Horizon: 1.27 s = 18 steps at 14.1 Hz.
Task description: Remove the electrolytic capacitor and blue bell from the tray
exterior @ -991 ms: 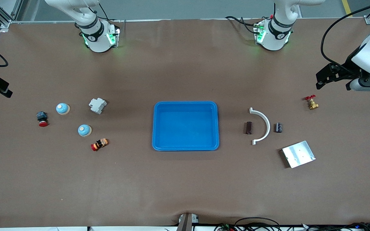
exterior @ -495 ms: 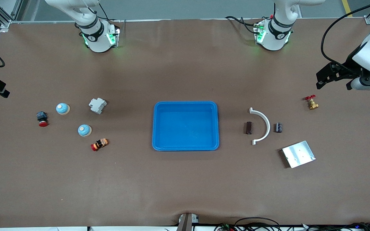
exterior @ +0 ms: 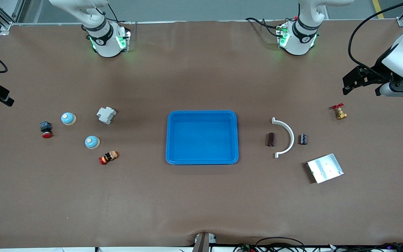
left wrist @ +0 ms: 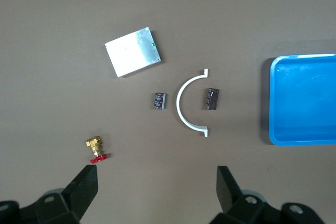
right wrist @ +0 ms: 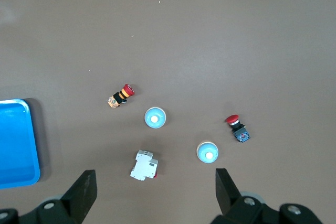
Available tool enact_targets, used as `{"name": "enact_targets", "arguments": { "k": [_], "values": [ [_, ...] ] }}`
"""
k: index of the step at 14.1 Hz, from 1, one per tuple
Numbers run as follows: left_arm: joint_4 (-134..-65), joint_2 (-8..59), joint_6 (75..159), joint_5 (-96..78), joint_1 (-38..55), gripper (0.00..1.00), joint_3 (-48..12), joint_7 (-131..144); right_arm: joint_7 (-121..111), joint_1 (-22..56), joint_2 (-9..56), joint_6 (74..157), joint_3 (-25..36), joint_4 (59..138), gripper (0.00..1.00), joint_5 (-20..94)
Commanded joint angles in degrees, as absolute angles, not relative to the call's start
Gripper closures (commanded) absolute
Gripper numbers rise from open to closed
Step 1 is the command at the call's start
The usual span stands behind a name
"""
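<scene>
Capacitors (exterior: 303,139) and bells (exterior: 92,142) lay outside your empty tray (exterior: 202,113), so left gripper (left wrist: 155,192) and right gripper (right wrist: 155,192) hung wide open, holding nothing, over the table's ends.

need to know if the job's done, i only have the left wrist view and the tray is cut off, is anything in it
Observer: No, the tray shows whole from the front and holds nothing.
Operator: where are the bells
Observer: Two blue bells sit on the table toward the right arm's end.
Operator: what else is down there
Observer: A white breaker, a red push button and an orange and red switch.
Operator: is the right gripper in there
Observer: The right gripper hangs open above them, holding nothing.
</scene>
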<state>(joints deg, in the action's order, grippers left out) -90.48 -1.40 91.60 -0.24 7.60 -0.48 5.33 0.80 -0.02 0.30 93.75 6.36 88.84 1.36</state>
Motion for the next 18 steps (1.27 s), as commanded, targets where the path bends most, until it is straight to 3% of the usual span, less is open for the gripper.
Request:
{"name": "enact_targets", "arguments": {
  "k": [1, 18],
  "values": [
    [-89.0, -1.0, 89.6, -1.4, 7.5, 0.00, -1.0, 5.1, 0.6, -0.6, 0.6, 93.0, 5.7, 87.8, 0.00, 2.3],
    [-89.1, -0.9, 89.2, -1.2, 7.6, 0.00, -2.2, 4.9, -1.9, -0.8, 0.5, 92.0, 5.6, 87.6, 0.00, 2.1]
  ]
}}
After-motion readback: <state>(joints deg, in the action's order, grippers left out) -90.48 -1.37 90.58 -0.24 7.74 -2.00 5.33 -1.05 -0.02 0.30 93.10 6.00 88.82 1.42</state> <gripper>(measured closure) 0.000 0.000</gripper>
